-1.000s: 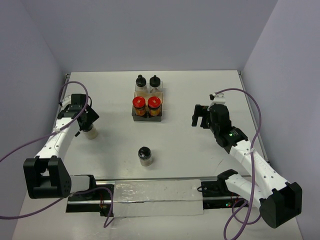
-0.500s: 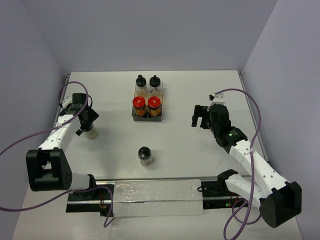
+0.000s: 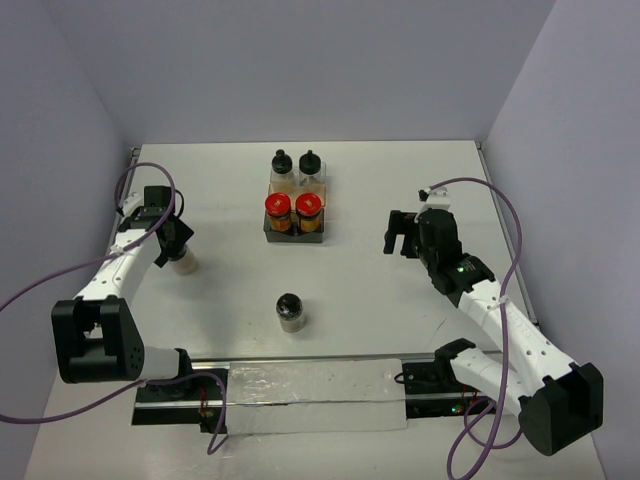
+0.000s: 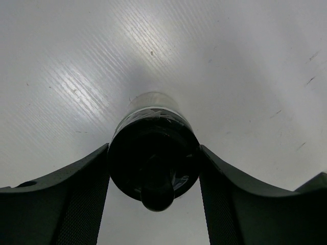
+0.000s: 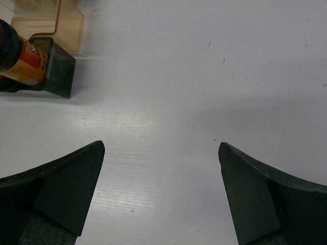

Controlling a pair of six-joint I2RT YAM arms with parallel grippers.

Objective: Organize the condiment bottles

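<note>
On the far left, left gripper (image 4: 153, 159) has just closed from wide open onto the black-capped bottle (image 4: 152, 138), so lifting can start; right gripper (image 5: 161, 148) gapes empty.

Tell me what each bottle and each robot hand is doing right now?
left gripper, shut on the left bottle's cap
left bottle, upright, gripped at its black cap
right gripper, open, empty
middle bottle, upright, alone, untouched
red-capped bottles, upright in the tray's front row
back black-capped bottles, upright in the tray's back row
tray, holding four bottles
</note>
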